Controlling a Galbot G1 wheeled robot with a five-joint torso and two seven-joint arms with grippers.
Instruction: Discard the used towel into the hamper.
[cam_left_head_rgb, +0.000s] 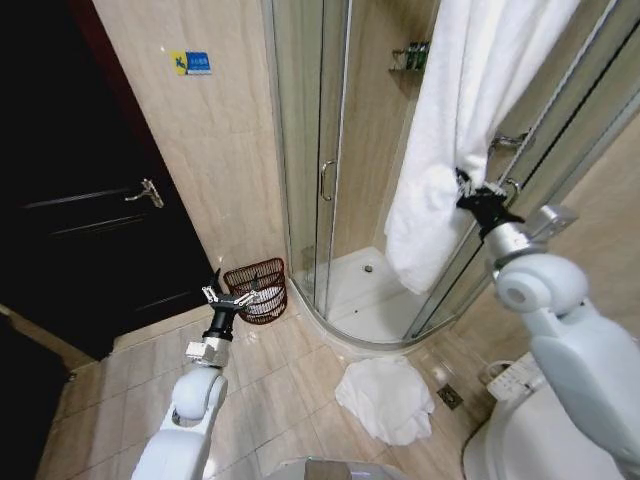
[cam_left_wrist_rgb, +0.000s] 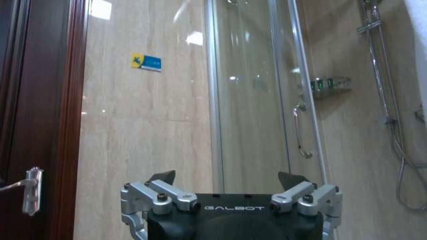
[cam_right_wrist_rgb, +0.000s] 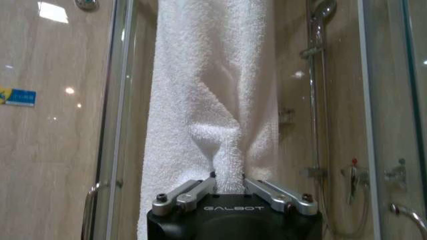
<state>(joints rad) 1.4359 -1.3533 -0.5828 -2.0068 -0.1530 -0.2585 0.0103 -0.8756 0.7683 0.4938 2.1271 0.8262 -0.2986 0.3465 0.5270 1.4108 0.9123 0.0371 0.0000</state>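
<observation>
Right gripper (cam_right_wrist_rgb: 229, 178) pinches the hanging white towel (cam_right_wrist_rgb: 213, 100), a fold bunched between its closed fingers (cam_right_wrist_rgb: 267, 189), beside the shower door; left gripper (cam_left_head_rgb: 232, 298) hovers, fingers spread, just before the hamper (cam_left_head_rgb: 257, 288) at the wall's foot

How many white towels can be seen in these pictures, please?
3. One towel hangs at the shower, pinched by the right claw. One lies crumpled on the floor near the shower base. One white piece sits inside the hamper; more may be hidden underneath.
</observation>
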